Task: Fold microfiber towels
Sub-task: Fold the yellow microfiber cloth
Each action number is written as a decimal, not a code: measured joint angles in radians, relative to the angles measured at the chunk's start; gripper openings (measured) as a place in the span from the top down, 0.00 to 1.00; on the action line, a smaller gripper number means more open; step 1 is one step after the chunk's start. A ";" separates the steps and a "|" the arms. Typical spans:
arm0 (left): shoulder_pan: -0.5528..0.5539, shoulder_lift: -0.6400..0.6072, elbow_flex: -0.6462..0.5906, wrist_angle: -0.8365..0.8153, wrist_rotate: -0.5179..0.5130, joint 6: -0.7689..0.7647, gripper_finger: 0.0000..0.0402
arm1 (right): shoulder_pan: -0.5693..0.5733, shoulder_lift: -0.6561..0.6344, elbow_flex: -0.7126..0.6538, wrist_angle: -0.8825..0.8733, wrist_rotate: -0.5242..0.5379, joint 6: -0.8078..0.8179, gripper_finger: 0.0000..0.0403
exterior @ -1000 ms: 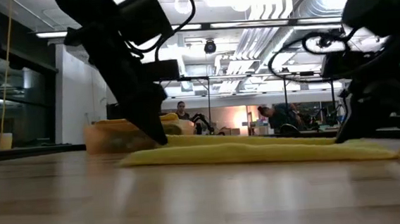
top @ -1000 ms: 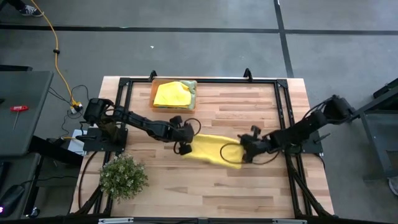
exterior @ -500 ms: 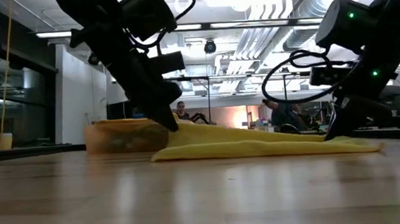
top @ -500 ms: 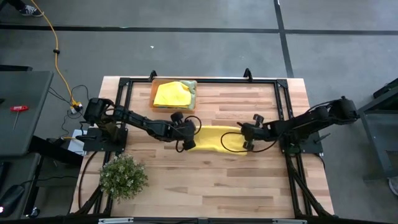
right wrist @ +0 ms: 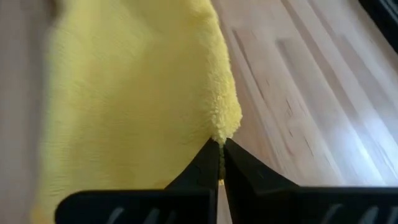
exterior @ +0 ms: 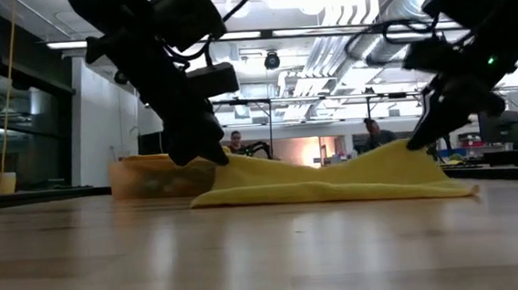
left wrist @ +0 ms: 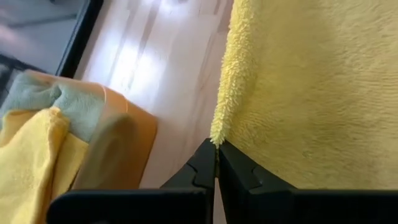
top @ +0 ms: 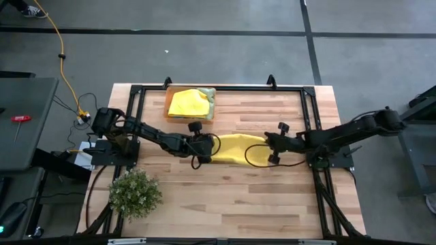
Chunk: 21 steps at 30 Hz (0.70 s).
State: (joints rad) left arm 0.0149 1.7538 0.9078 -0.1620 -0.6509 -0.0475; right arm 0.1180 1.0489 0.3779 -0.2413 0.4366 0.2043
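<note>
A yellow towel (top: 235, 148) lies in the middle of the bench (top: 272, 204), and both arms work on it. The left hand (top: 206, 146) is at the left end of the towel and the right hand (top: 271, 144) is at the right end. In each wrist view the two dark fingers are pressed together with a corner of the yellow cloth pinched between them, so both hands are closed on the towel. In the low view the two held corners are lifted above the wood, while the middle of the cloth (exterior: 335, 190) hangs down and the lower layer rests flat on the bench.

From above, the towel looks like a narrow band with an upper layer lying over a lower one. I judge that a fold is in progress here: the held edge is being carried over the rest of the cloth, but it is not yet laid down and released.

At the far edge of the bench stands an orange tray (top: 169, 94). In it lies another yellow towel (top: 187, 103) on top of a light green towel (top: 208, 92); I cannot tell how neatly they are folded. I see no other towels on the bench in these views. A small green plant (top: 135, 193) stands at the near left corner, well apart from the work.
</note>
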 joint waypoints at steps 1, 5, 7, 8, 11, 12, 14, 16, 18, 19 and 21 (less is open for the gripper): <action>-0.009 0.000 -0.013 0.028 -0.014 0.008 1.00 | 0.014 -0.020 0.000 -0.005 -0.002 -0.001 1.00; -0.045 0.000 -0.103 0.209 -0.094 0.062 1.00 | 0.085 -0.080 0.001 -0.034 -0.001 0.002 1.00; -0.065 0.000 -0.145 0.289 -0.127 0.089 1.00 | 0.117 -0.096 0.001 -0.060 0.004 0.025 1.00; -0.074 0.000 -0.159 0.311 -0.141 0.098 1.00 | 0.133 -0.098 0.001 -0.071 0.008 0.041 1.00; -0.108 0.000 -0.175 0.331 -0.189 0.111 1.00 | 0.183 -0.100 0.001 -0.077 0.011 0.073 1.00; -0.120 0.000 -0.176 0.331 -0.202 0.124 1.00 | 0.202 -0.100 0.000 -0.076 0.016 0.080 1.00; -0.144 0.000 -0.176 0.339 -0.227 0.168 1.00 | 0.241 -0.100 0.001 -0.074 0.023 0.091 1.00; -0.166 0.000 -0.176 0.343 -0.235 0.221 1.00 | 0.276 -0.100 0.001 -0.075 0.022 0.114 1.00; -0.187 0.000 -0.176 0.342 -0.235 0.262 1.00 | 0.309 -0.100 0.001 -0.082 0.013 0.152 1.00; -0.196 0.000 -0.176 0.342 -0.235 0.274 1.00 | 0.324 -0.100 0.001 -0.088 0.006 0.170 1.00; -0.213 0.000 -0.176 0.341 -0.223 0.292 1.00 | 0.352 -0.100 0.000 -0.091 -0.001 0.211 1.00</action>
State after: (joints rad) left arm -0.1983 1.7538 0.7322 0.1793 -0.8740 0.2442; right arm 0.4701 0.9485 0.3782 -0.3325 0.4357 0.4153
